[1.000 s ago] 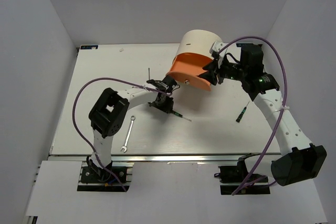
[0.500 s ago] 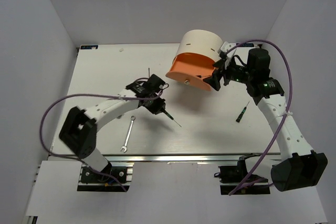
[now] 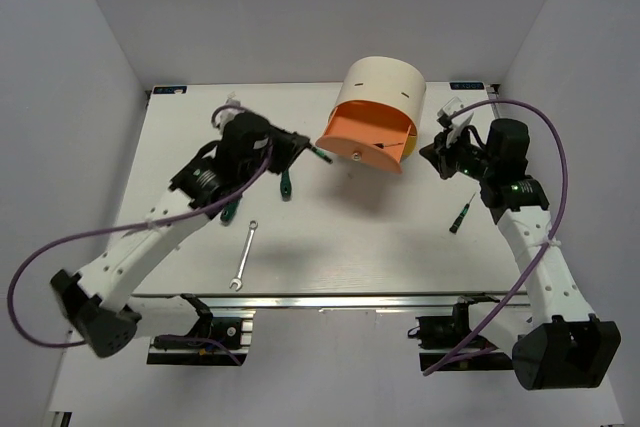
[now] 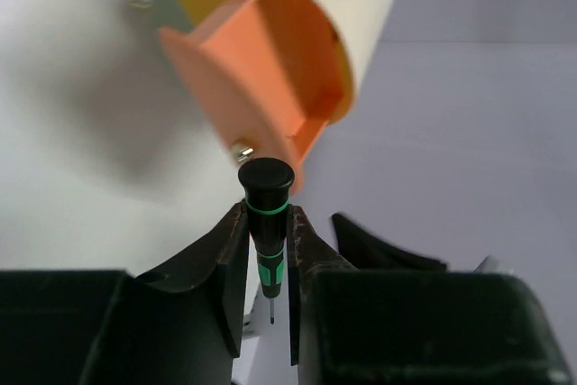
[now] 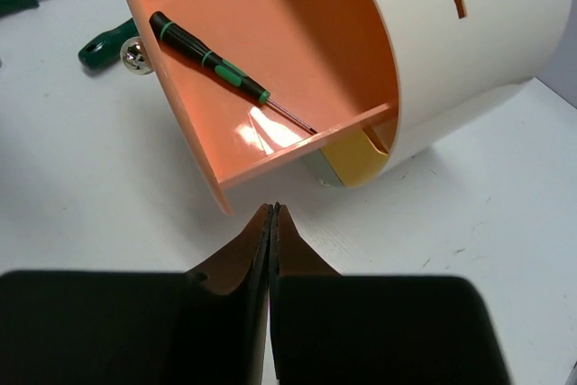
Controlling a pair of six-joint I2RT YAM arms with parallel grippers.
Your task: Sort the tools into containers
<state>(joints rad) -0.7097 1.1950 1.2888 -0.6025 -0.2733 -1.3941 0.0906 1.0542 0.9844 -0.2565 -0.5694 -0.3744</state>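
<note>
The left arm has swung left of the cream cabinet [image 3: 385, 82]. Its left gripper [image 4: 268, 232] is clamped on a green-and-black screwdriver [image 4: 267, 209], whose cap points at the pulled-out orange drawer [image 3: 340, 145]. A second screwdriver [image 5: 212, 54] lies inside that drawer. The right gripper [image 5: 272, 218] is near the drawer's corner, fingers pressed together and empty.
</note>
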